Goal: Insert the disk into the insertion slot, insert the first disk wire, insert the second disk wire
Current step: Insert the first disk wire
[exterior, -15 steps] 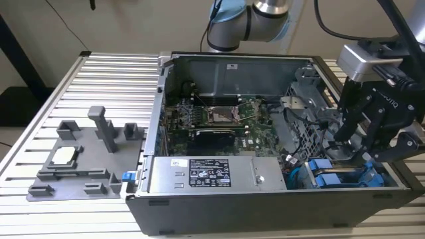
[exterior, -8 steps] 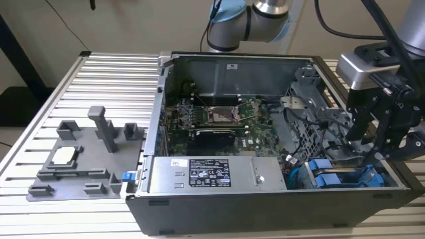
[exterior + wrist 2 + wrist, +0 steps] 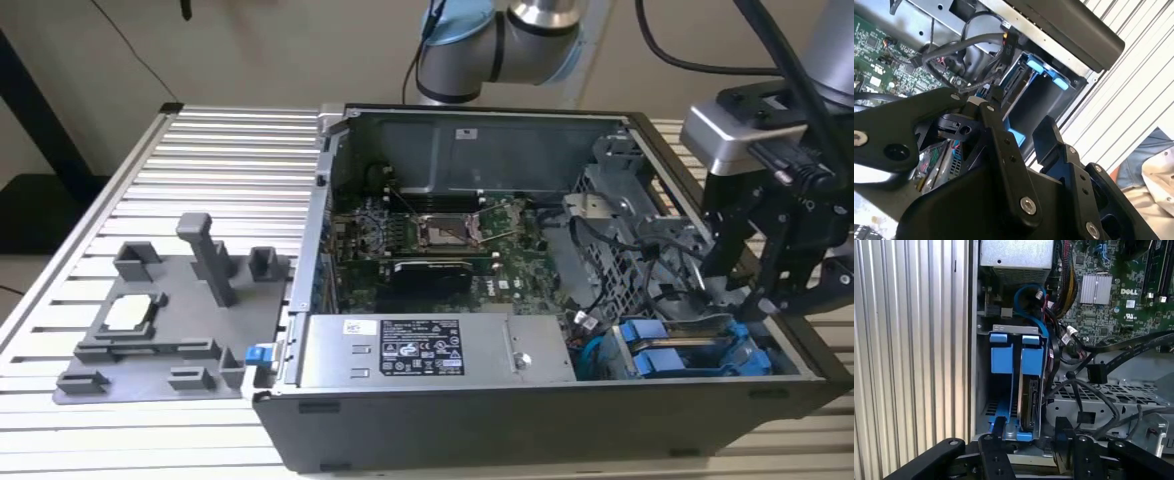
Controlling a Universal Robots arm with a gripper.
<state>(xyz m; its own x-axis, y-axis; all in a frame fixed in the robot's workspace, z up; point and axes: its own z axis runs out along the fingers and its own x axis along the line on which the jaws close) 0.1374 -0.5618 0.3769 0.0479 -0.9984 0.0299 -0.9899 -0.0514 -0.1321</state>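
Note:
The disk [image 3: 1030, 401] stands edge-on in its bright blue carrier [image 3: 1032, 357], seated in the insertion slot [image 3: 1015, 329] of the grey drive cage; a second blue carrier [image 3: 1001, 354] sits beside it. In the exterior view the blue carriers [image 3: 667, 350] lie at the case's near right corner. My gripper [image 3: 1029, 426] hovers just above the cage, open, its black fingers [image 3: 999, 426] either side of the carrier with nothing between them. The second wrist view shows the gripper [image 3: 1019, 117] over the disk's connector edge [image 3: 1016, 80]. A loose black wire connector [image 3: 1097, 372] rests on the cage.
A grey power-supply box [image 3: 434, 350] with a white sticker lies next to the cage. The motherboard [image 3: 441, 235] fills the case floor. A blue cable [image 3: 1029, 292] loops above the cage. On the slatted table [image 3: 214, 160], at the exterior view's left, stands a grey fixture [image 3: 167, 320].

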